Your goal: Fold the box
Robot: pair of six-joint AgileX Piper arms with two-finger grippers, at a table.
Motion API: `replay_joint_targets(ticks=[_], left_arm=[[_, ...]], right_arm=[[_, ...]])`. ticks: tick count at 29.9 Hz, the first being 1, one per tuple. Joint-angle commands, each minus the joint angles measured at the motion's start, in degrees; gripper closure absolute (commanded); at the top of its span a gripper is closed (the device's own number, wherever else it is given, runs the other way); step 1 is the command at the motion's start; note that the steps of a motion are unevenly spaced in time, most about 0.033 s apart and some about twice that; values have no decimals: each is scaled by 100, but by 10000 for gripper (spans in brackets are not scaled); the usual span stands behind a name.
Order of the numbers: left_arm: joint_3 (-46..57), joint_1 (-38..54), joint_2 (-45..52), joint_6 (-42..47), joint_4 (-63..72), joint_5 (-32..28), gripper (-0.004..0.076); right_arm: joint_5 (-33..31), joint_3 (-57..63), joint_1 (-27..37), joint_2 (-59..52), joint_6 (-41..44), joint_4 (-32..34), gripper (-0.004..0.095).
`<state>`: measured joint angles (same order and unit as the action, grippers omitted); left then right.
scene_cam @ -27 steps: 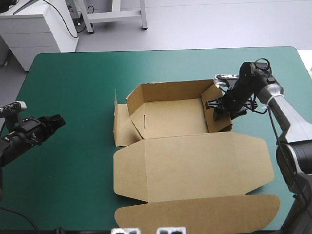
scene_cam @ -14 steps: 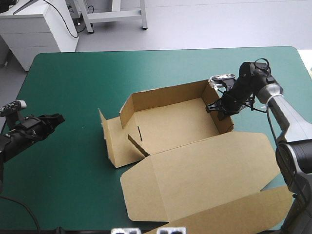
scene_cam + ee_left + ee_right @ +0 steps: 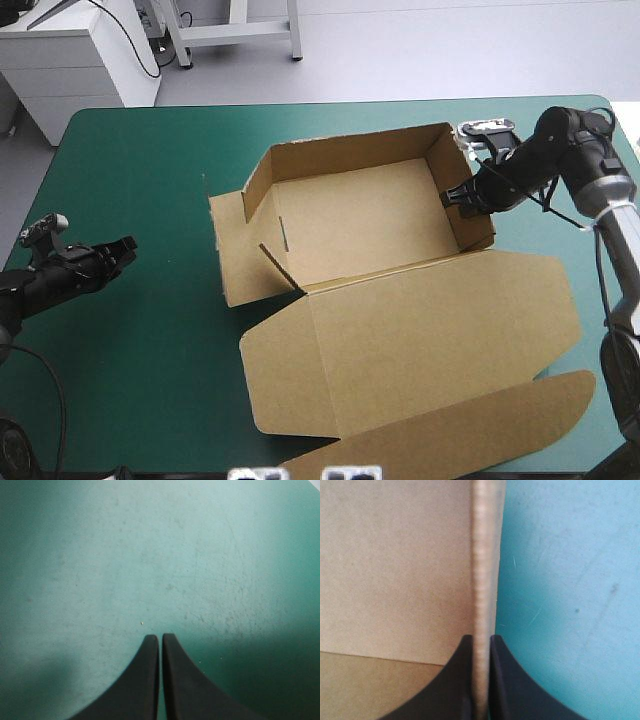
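The brown box (image 3: 360, 225) lies mid-table as an open tray with back and right walls raised. Its wide lid (image 3: 420, 350) lies flat toward the near edge, and a side flap (image 3: 235, 255) spreads to the left. My right gripper (image 3: 462, 196) is shut on the box's right wall; in the right wrist view that wall's edge (image 3: 482, 580) runs up between the black fingers (image 3: 462, 680). Far off at the table's left side, my left gripper (image 3: 125, 247) is shut and holds nothing. The left wrist view shows only its fingers (image 3: 145, 680) over the teal-green cover.
The teal-green table (image 3: 140, 150) is bare around the box on the left and at the back. The lid's tuck flap (image 3: 470, 430) reaches close to the table's near edge.
My right gripper has lifted the box's right wall up. The whole box has slid and turned with it. The left arm has shifted slightly.
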<state>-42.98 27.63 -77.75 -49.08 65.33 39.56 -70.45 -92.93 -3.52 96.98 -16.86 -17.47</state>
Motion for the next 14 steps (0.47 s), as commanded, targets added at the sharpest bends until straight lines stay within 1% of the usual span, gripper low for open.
replay_joint_targets(ticks=[1, 2, 9, 14], left_arm=[[-150, -174, -83, -88, 506, 108, 723], [-150, -259, -119, -102, 506, 108, 734], [-218, -1079, -348, -187, 487, 69, 733], [-380, -1572, -482, -119, 508, 162, 733]], right_arm=[[-128, -465, 49, -556, -45, -540, 926], [-128, -573, 49, -604, -45, -653, 926], [-118, -1014, 38, -647, -20, -1560, 926], [-118, -1023, 38, -647, -45, -1594, 926]])
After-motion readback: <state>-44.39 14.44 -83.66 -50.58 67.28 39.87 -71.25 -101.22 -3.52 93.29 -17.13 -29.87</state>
